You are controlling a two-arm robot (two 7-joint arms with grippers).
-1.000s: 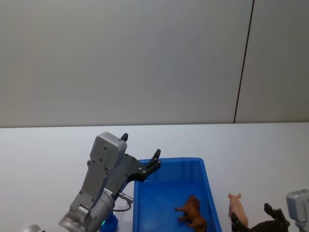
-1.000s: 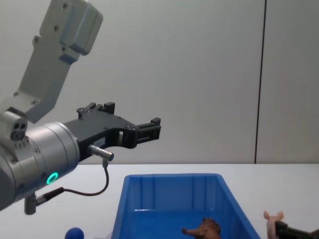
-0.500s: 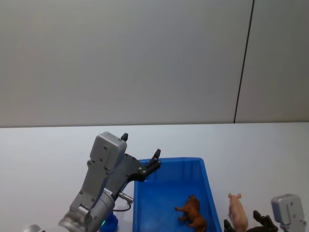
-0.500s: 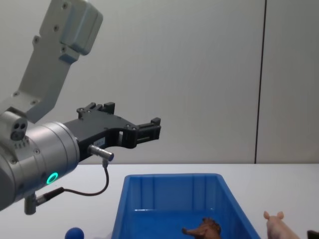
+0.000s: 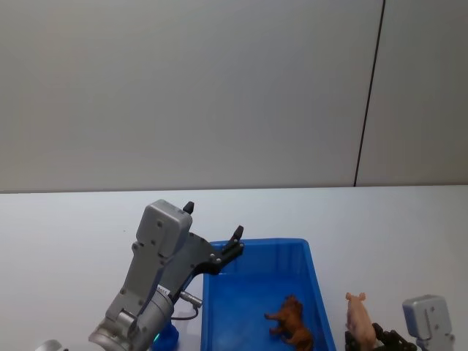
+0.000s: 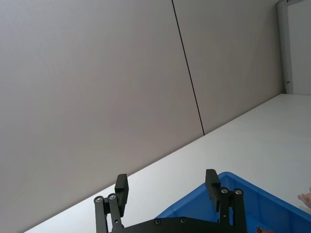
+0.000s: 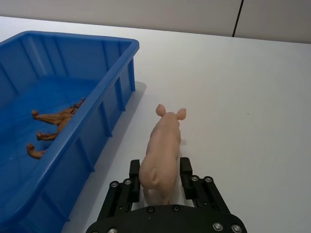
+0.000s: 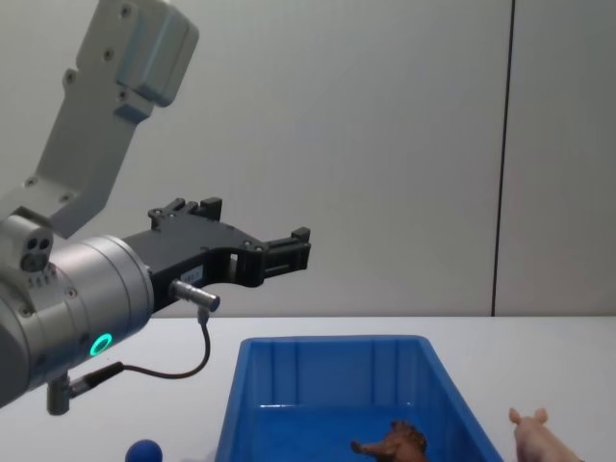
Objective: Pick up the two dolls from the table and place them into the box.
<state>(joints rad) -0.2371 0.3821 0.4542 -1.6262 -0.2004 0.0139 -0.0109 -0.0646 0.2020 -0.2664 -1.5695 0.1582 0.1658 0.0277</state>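
I am finding no readable text, label, brand, number or sign. I am checking the blue bin [image 7: 73, 37], the pink pig [image 7: 163, 155] and the brown animal [image 7: 60, 118]: all are showing plain, unmarked surfaces.

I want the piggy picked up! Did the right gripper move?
Yes. In the head view the right gripper slid left, closer to the pink pig, which stayed put.
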